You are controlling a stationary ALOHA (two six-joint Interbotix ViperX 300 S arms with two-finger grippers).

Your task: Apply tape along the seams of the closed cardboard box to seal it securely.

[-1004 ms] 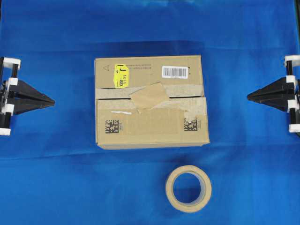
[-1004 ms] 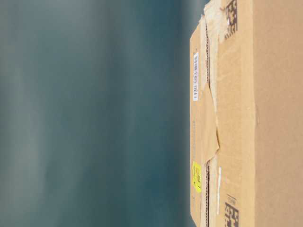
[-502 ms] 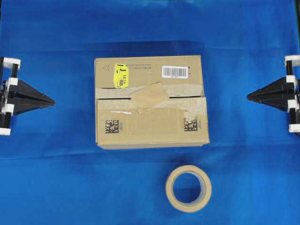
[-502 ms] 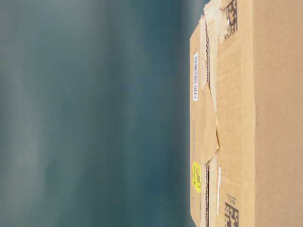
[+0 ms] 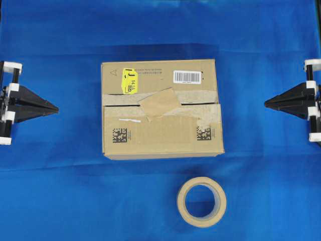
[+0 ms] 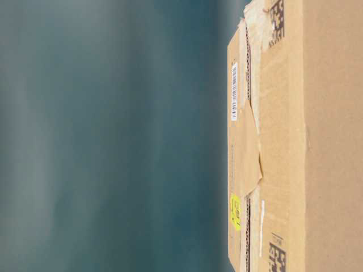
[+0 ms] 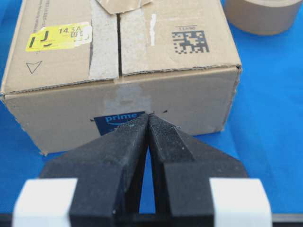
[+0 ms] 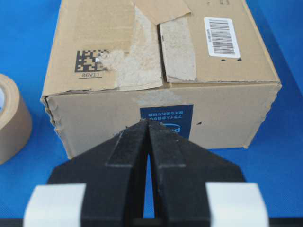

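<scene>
The cardboard box [image 5: 161,108] sits closed in the middle of the blue cloth, with a yellow sticker [image 5: 129,81] and a white barcode label [image 5: 187,77] on top. A small tan piece of tape [image 5: 159,104] lies askew across the dark seam [image 5: 120,106] between the flaps. The seam [image 7: 118,42] also shows in the left wrist view, and the box [image 8: 161,75] in the right wrist view. My left gripper [image 5: 56,108] is shut and empty, well left of the box. My right gripper [image 5: 266,104] is shut and empty, well right of it. Both point at the box sides.
A round beige tape roll [image 5: 201,202] lies on the cloth in front of the box, toward the right. Pale worn tape strips [image 5: 198,98] run the box's width. Blue cloth [image 5: 60,191] covers the whole table.
</scene>
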